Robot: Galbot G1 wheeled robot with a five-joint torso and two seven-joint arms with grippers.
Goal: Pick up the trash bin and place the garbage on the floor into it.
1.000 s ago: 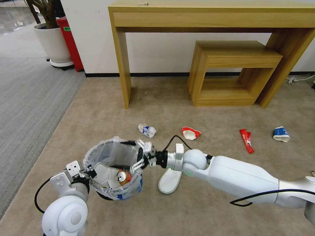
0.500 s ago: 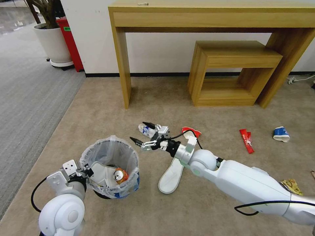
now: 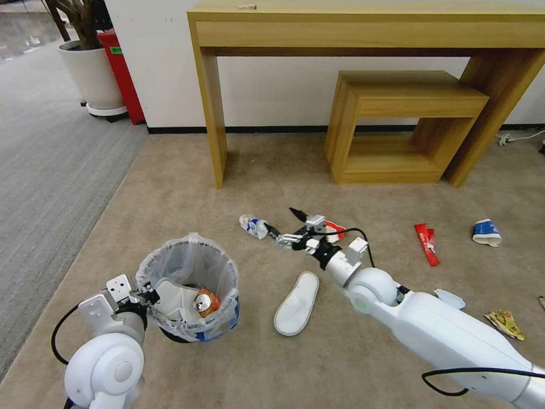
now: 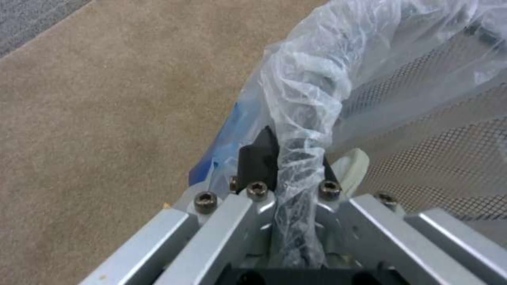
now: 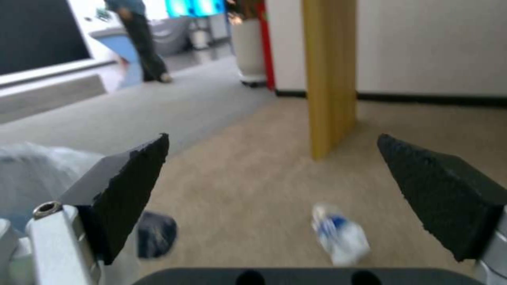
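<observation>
Since a second ago the right claw (image 3: 285, 223) has swung away from above the small round trash bin lined with crinkly translucent white plastic (image 3: 190, 284) out to about two o'clock of it, jaws wide and empty, hovering between the crushed blue-white paper cup (image 3: 254, 225) and the crushed red-white paper cup (image 3: 335, 229) on the beige-brown short-pile carpet floor (image 3: 170, 199). At five o'clock of that claw lies a white slipper (image 3: 297, 303).

Left wrist view: the left claw (image 4: 288, 166) is clamped on the bin's bagged rim (image 4: 306, 114).

Right wrist view: the blue-white cup (image 5: 340, 233) sits low between the spread fingertips (image 5: 132, 174). To grasp well, I judge the claw should drop until both pads straddle the cup, then close gently on the crumpled paper.
</observation>
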